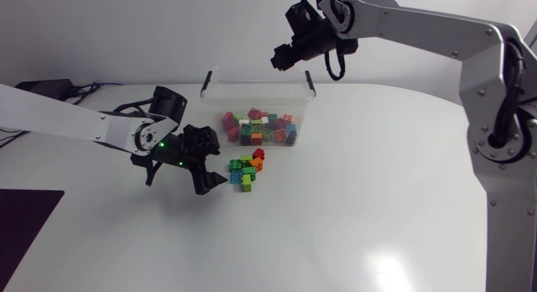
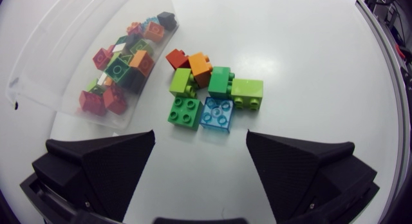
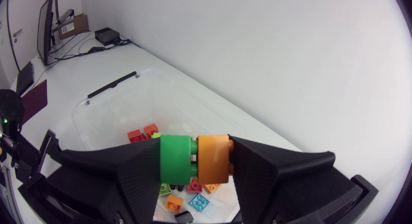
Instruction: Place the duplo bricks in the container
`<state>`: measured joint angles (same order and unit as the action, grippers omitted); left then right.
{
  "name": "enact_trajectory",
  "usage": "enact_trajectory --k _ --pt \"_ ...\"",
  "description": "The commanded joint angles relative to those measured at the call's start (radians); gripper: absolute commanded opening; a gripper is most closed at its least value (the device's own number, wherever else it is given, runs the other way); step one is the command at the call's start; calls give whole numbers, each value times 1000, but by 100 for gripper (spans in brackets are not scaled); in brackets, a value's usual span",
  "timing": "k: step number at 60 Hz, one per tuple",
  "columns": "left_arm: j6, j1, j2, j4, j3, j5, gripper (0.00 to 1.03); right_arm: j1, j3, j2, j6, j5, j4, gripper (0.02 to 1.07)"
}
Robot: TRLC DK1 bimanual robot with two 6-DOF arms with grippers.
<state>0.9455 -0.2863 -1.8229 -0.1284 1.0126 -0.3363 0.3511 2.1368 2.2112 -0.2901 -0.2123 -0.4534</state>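
A small heap of duplo bricks [image 1: 246,170] lies on the white table just in front of the clear container [image 1: 216,92]. My left gripper [image 1: 215,163] stands open beside the heap. In the left wrist view the heap lies just ahead of its spread fingers [image 2: 103,163]: red [image 2: 177,58], orange [image 2: 201,66], green [image 2: 185,112] and pale blue [image 2: 217,114] bricks among them. My right gripper [image 1: 280,59] hangs above the container's back rim. It is shut [image 3: 195,161] on a green brick [image 3: 175,158] joined to an orange brick [image 3: 214,159].
The container holds several mixed bricks [image 1: 258,128] and has black clips on its rim [image 3: 112,84]. A dark mat [image 1: 25,229] lies at the table's front left corner.
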Motion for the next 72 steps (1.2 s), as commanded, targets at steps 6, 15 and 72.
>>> enact_trajectory --k 6,15,72 --pt "119 12 -73 10 27 -43 98 -1 155 111 23 2 -70 100" --pt "162 27 -110 6 60 -95 97 9 126 82 17 1 -88 102" --pt "314 29 -355 -338 396 -214 97 38 -885 -628 -52 -38 163 102"
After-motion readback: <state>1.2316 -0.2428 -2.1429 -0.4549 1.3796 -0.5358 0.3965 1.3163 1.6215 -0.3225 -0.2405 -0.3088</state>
